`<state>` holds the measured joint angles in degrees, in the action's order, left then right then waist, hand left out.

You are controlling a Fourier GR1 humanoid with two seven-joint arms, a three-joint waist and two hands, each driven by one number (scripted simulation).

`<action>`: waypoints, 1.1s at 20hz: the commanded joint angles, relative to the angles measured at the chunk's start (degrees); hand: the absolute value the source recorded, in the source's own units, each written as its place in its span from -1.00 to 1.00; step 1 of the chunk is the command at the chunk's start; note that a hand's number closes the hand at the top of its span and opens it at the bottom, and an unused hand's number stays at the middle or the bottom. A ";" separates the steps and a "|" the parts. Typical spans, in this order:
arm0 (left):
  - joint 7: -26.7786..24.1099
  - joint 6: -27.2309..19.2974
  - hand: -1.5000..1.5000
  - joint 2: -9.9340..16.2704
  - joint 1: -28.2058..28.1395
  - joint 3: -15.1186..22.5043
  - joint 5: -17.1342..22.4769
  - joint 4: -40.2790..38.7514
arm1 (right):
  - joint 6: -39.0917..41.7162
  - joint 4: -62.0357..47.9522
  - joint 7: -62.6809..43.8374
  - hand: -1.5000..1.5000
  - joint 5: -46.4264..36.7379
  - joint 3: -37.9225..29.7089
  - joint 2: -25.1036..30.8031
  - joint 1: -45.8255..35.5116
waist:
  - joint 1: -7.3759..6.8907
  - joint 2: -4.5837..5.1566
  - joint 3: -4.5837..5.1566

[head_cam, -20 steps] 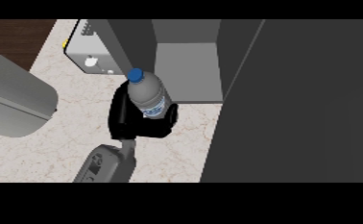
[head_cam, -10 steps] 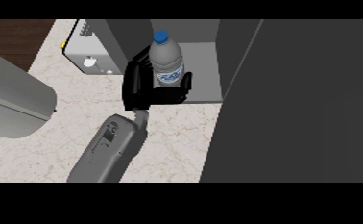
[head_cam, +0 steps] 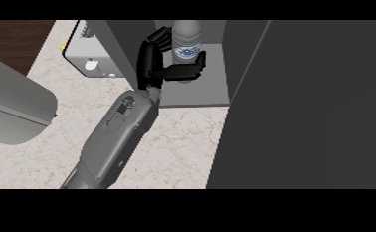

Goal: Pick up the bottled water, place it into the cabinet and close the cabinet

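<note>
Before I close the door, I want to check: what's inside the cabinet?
The water bottle stands upright inside the cabinet, with the hand curled round it. The hand covers the bottle's base, so whether it rests on the cabinet floor can't be seen.

The pale marbled counter [head_cam: 176, 151] is spreading across the lower left, with a strip of dark wood [head_cam: 22, 42] showing beyond its far left edge. A white boxy appliance [head_cam: 86, 59] is sitting on it at the far left. To its right the grey cabinet [head_cam: 242, 61] is standing on the counter, its floor [head_cam: 198, 89] lying open to view. At the near left a large grey rounded shape [head_cam: 22, 106] is covering part of the counter.
</note>
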<state>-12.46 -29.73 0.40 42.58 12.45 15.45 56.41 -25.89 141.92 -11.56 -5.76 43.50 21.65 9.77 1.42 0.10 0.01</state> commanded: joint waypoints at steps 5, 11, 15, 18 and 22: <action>-2.93 -4.53 1.00 -0.40 12.57 -3.09 0.10 -17.65 | 1.20 3.20 2.09 -1.00 -0.23 0.12 0.85 1.96 | 0.70 0.22 -0.03; -7.26 -6.21 1.00 -0.40 15.29 -2.54 -1.05 -27.08 | 1.83 6.56 -3.03 -1.00 0.40 -1.73 1.74 0.08 | 0.84 0.29 0.02; -6.57 -8.65 1.00 -0.29 19.39 -4.94 -3.51 -34.81 | 0.78 5.73 -1.79 -1.00 -1.73 0.75 0.64 -0.04 | 1.25 0.41 0.04; -12.03 -7.99 1.00 -0.40 18.57 -7.21 -2.32 -38.90 | 1.62 5.24 -1.31 -1.00 0.72 -1.44 1.44 -0.09 | 1.81 0.82 0.04; -13.41 -5.05 1.00 0.87 19.45 -9.21 -1.42 -41.97 | 1.33 5.34 -1.83 -1.00 1.07 -1.65 1.38 -0.37 | 1.58 0.81 0.05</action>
<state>-24.12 -36.70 0.40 60.77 5.35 13.55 18.23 -24.88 142.02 -10.78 -3.77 42.28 22.23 8.82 3.09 0.80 0.06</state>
